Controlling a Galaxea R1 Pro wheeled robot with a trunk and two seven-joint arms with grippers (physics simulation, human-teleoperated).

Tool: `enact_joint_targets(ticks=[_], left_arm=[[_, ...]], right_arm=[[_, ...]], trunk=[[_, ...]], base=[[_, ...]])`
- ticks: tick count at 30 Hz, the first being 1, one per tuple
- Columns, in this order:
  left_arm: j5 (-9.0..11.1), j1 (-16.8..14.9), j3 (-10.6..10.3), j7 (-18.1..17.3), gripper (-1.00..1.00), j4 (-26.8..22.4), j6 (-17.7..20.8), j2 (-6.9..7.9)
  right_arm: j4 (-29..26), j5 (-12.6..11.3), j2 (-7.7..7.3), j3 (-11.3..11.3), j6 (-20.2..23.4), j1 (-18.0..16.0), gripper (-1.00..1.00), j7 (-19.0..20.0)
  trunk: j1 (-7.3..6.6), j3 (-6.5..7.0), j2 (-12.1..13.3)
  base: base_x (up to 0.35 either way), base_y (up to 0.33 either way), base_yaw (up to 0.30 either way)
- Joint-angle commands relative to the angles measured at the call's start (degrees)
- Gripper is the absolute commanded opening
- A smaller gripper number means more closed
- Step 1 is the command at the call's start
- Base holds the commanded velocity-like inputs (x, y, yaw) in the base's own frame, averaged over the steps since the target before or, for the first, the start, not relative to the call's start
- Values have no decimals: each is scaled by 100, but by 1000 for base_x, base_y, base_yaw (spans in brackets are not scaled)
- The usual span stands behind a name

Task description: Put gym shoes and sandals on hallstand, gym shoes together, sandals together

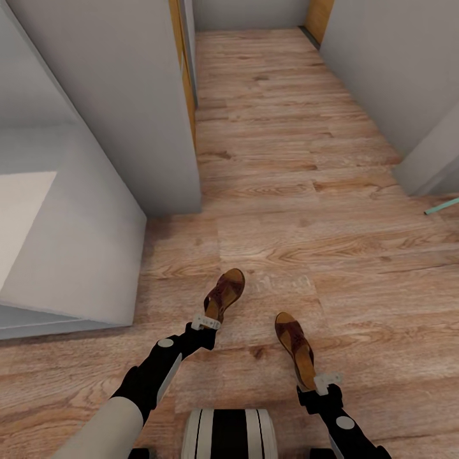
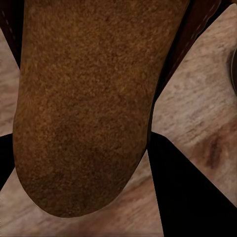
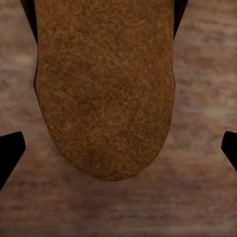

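Wood corridor floor (image 1: 306,159), grey walls. Left claw (image 1: 205,322) clenched on sandal (image 1: 224,294) at 11 o'clock, right claw (image 1: 326,381) open around other sandal (image 1: 294,347) at 1.

Left arm (image 1: 150,376): glossy black wrist and forearm shell, round pale grey disc on the joint, beige-white upper sleeve.
Left gripper (image 1: 206,323): small pale grey clamp block on a black mount.
Right arm (image 1: 341,424): black shell, same round grey disc.
Right gripper (image 1: 327,382): pale grey block.
Fingers (image 2: 190,197): flat black wedges.
Trunk (image 1: 228,433): white rounded housing with black stripes.
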Motion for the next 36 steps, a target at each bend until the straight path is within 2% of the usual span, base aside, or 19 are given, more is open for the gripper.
enact_joint_targets(ticks=[1, 16, 24, 36], left_arm=[[-43, 0, 11, -36, -100, -12, 27, -1], [-39, 0, 11, -32, -100, -8, 16, 13], [-24, 4, 7, -31, -100, -7, 13, 26], [-27, 8, 6, -31, -100, -8, 10, 33]], right_arm=[[5, 61, 5, -33, -24, -3, 100, 3], [5, 57, 12, -30, -24, -3, 100, 3], [8, 58, 21, -29, -24, -3, 100, 3], [19, 62, 9, -30, -24, -3, 100, 11]], trunk=[[-1, -5, -1], [-1, -11, -1], [-1, -11, -1], [-1, -11, -1]], base=[[0, 0, 0], [1, 0, 0], [125, 10, 0], [19, 2, 0]])
